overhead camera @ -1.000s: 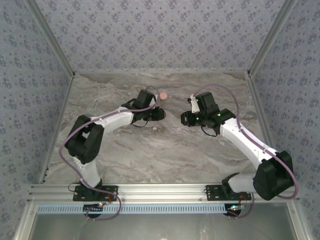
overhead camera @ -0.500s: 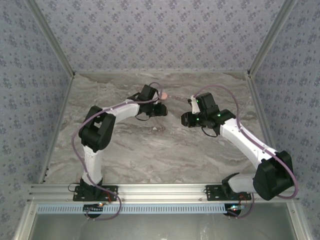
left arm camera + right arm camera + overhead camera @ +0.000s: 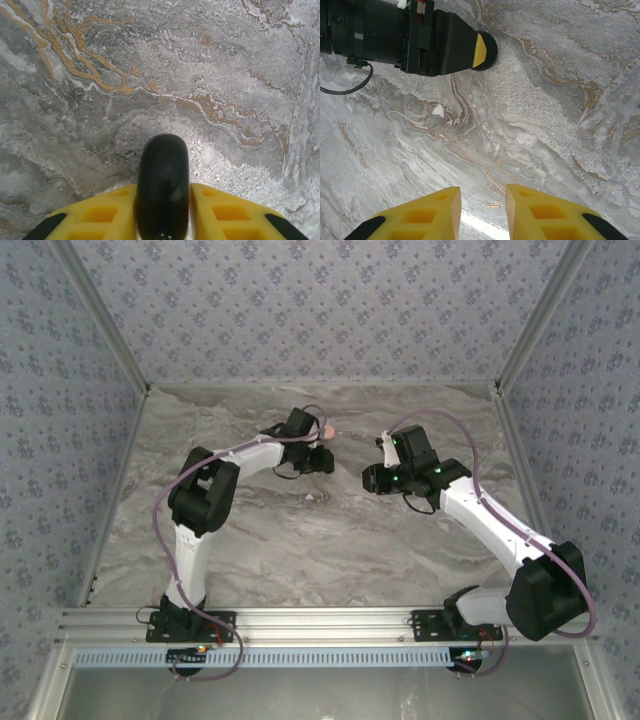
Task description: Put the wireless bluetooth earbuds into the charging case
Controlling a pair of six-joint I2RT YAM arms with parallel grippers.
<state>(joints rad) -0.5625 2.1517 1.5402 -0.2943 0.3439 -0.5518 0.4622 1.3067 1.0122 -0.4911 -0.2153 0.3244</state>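
The overhead camera looks down on the whole marble table [image 3: 300, 550]; both wrist cameras face its middle from close by.

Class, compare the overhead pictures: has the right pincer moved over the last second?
No. The right pincer sits at the same spot, judged against the far edge of the table and its marble veins.

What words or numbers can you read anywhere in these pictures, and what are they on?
None can be read. The glossy black rounded piece in the left claw is blank, the yellow plastic fingers are plain, and the grey marble table shows only veins.
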